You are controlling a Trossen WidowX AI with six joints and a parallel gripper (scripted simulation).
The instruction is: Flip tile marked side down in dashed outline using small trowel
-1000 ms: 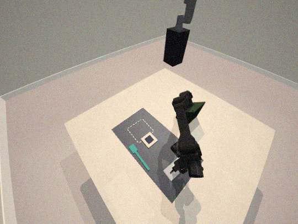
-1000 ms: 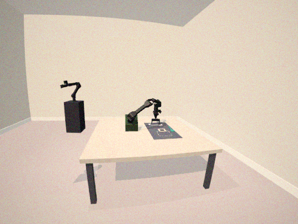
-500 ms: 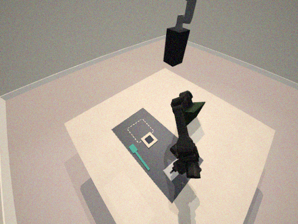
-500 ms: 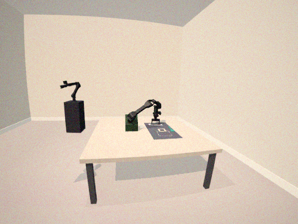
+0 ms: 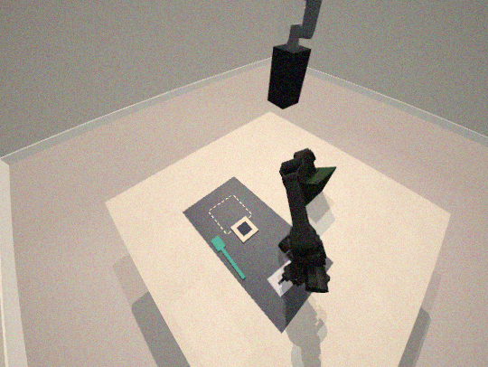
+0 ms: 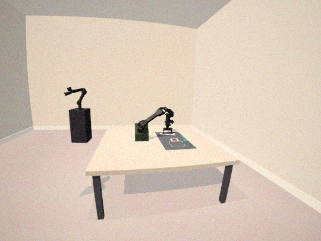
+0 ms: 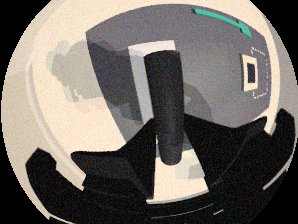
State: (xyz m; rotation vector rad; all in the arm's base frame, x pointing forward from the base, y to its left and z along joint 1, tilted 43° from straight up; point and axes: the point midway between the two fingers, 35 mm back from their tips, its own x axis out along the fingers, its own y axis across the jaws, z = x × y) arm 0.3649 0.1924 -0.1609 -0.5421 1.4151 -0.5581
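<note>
Around a black handle [image 5: 281, 281] [image 6: 168, 128] [image 7: 165, 95], the tool [image 5: 294, 274] [image 6: 167, 127] [image 7: 168, 119] is clamped.

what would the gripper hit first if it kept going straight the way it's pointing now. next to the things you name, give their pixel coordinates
The gripper [image 5: 286, 275] [image 6: 167, 127] [image 7: 168, 119] points down, shut on the black handle [image 6: 167, 128] [image 7: 167, 95]. Straight on, the white plate [image 5: 279, 291] [image 6: 161, 133] [image 7: 142, 75] beneath looks first in line, though the remaining gap is hard to judge.

The robot's arm [image 5: 296, 208] [image 6: 153, 117] is black, with chunky, angular joints.

A black handle [image 5: 282, 280] [image 6: 167, 129] [image 7: 166, 90] blocks the gap inside the gripper [image 5: 292, 273] [image 6: 167, 127] [image 7: 169, 119].
</note>
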